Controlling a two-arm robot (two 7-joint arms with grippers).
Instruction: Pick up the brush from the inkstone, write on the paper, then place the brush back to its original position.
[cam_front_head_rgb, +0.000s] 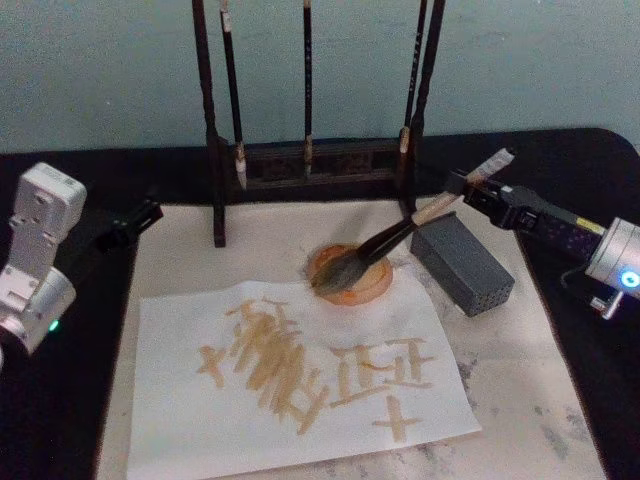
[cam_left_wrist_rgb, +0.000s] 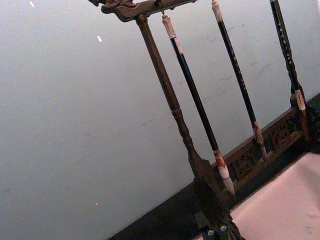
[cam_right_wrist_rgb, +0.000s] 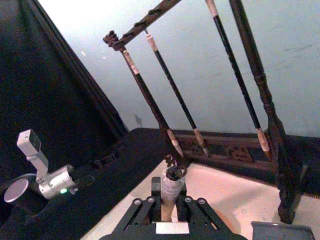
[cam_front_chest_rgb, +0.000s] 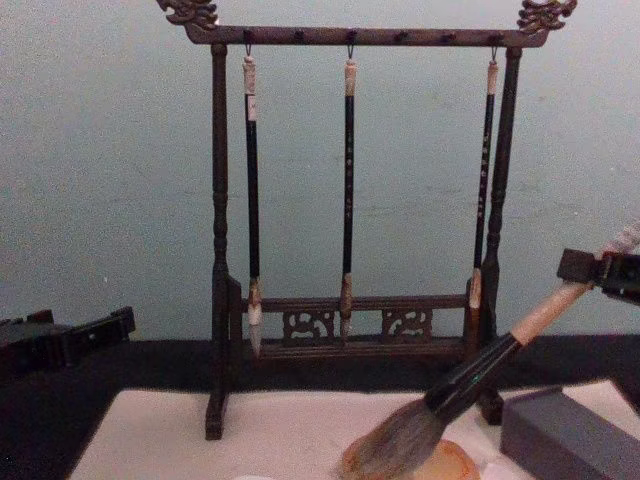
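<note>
The brush (cam_front_head_rgb: 395, 235) leans steeply, its bushy grey-brown head resting in the round orange-brown inkstone (cam_front_head_rgb: 378, 286) behind the paper. My right gripper (cam_front_head_rgb: 462, 190) reaches in from the right and is shut on the pale upper handle. In the right wrist view the handle (cam_right_wrist_rgb: 171, 190) sits between the two fingers. The chest view shows the brush (cam_front_chest_rgb: 480, 370) rising from the inkstone (cam_front_chest_rgb: 455, 462) to the right gripper (cam_front_chest_rgb: 592, 268). The white paper (cam_front_head_rgb: 180, 420) lies at the front and bears several ochre strokes. My left gripper (cam_front_head_rgb: 135, 222) hangs idle at the far left, away from the paper.
A dark wooden rack (cam_front_head_rgb: 310, 165) with three slim hanging brushes stands close behind the inkstone. A grey block (cam_front_head_rgb: 462, 265) lies just right of the inkstone, under the tilted handle. The pale felt mat (cam_front_head_rgb: 520, 400) carries everything, on a black table.
</note>
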